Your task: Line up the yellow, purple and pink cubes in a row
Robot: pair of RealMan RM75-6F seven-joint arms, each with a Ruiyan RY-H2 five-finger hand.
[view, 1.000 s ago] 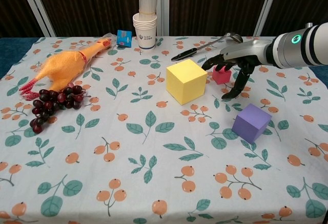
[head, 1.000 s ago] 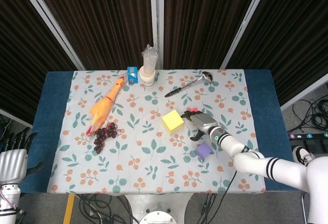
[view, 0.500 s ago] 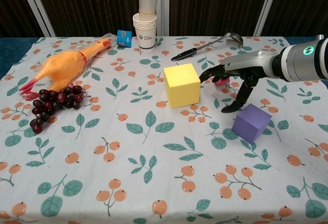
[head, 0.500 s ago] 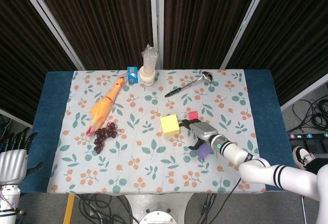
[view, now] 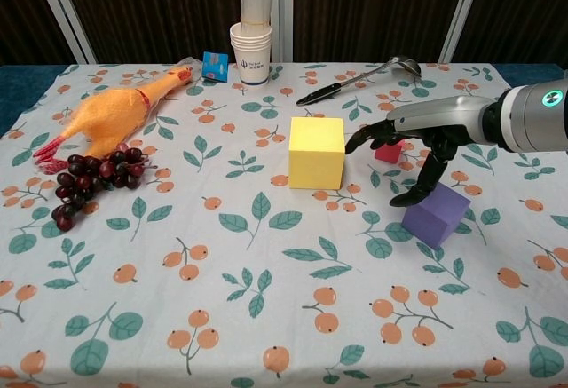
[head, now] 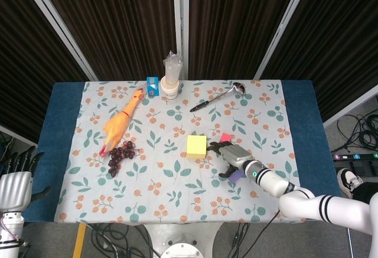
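Observation:
The large yellow cube (head: 196, 146) (view: 317, 152) stands near the table's middle, square to the front edge. Just right of it my right hand (head: 230, 154) (view: 417, 139) hovers with its fingers spread and nothing in them. Its fingertips (view: 353, 144) are at the yellow cube's right face; whether they touch it I cannot tell. The small pink cube (head: 225, 136) (view: 388, 151) lies behind the hand, partly hidden. The purple cube (head: 236, 176) (view: 435, 214) sits nearer the front, under the thumb. My left hand (head: 15, 181) hangs off the table's left side, holding nothing.
A rubber chicken (view: 111, 113) and dark grapes (view: 89, 178) lie on the left. At the back stand a stack of paper cups (view: 251, 51) and a small blue box (view: 214, 64). A black-handled ladle (view: 355, 79) lies at the back right.
My right hand has drawn toward the table's front. The yellow cube has slid slightly nearer and turned square to the edge. The pink cube shows more from behind the fingers.

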